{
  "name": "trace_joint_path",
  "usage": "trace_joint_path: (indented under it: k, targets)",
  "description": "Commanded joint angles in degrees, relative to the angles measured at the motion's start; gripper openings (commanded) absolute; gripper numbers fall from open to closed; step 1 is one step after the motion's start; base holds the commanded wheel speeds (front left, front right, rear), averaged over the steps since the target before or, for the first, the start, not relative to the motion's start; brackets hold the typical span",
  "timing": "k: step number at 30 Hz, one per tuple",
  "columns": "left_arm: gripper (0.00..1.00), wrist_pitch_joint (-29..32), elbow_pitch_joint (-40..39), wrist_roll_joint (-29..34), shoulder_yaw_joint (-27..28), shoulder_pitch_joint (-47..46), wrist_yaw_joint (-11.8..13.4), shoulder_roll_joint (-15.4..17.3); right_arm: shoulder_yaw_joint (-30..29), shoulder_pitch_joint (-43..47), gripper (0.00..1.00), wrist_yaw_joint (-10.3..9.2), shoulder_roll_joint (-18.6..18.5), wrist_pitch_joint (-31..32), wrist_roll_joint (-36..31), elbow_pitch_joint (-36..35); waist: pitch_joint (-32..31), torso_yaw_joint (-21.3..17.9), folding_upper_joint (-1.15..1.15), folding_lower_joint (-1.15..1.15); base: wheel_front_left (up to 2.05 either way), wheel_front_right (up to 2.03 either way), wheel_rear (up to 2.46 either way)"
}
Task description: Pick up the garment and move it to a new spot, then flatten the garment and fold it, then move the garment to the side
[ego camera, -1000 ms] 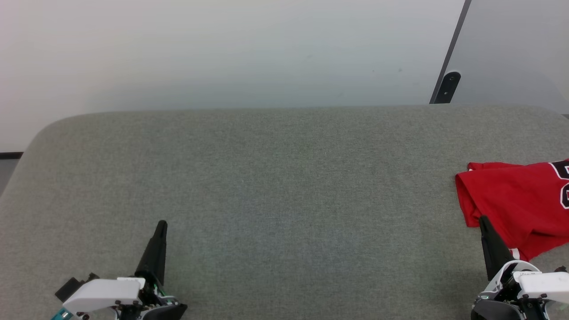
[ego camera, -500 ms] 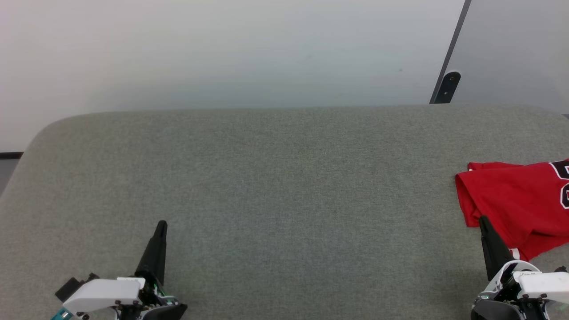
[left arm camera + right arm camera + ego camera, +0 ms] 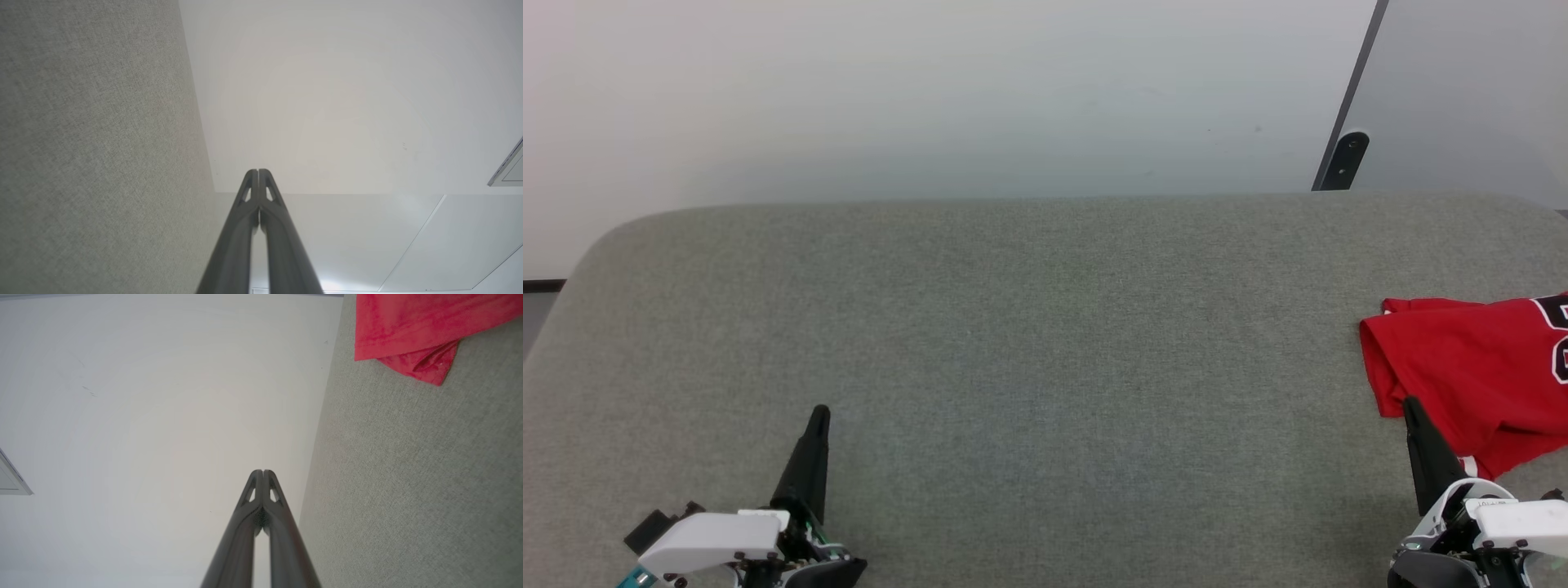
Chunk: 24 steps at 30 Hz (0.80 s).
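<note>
The garment (image 3: 1478,376) is a red jersey lying folded at the right edge of the grey fabric surface (image 3: 1045,343), with black white-outlined lettering cut off by the frame edge. In the right wrist view the garment (image 3: 408,330) sits at the upper right. My right gripper (image 3: 1411,403) is shut and empty at the lower right, its tip over the garment's near left corner. Down at the lower left, my left gripper (image 3: 820,412) is shut with nothing in it, far from the garment. Each wrist view shows its gripper, the left (image 3: 258,171) and the right (image 3: 263,472), with both fingers pressed together.
A pale wall (image 3: 931,90) rises behind the surface's far edge. A dark slanted bar (image 3: 1346,155) with a rounded foot stands at the back right. The surface's far left corner (image 3: 605,237) is rounded.
</note>
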Motion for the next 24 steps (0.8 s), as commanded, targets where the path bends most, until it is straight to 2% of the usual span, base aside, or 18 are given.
trace_joint_path:
  k: [1, 24]
  targets:
    - [0.0, 0.12, 0.03, -0.07, 0.14, -0.56, -0.36, -0.08, -0.03, -0.24, 0.0, -0.02, 0.18, -0.11, 0.3, -0.01, 0.0, 0.0, 0.0, 0.0, 0.0, 0.0, 0.0]
    - [0.0, 0.16, 0.01, -0.03, 0.16, -0.56, -0.36, -0.09, -0.01, -0.24, 0.0, -0.02, 0.18, -0.12, 0.31, -0.02, 0.0, 0.0, 0.0, 0.0, 0.0, 0.0, 0.0]
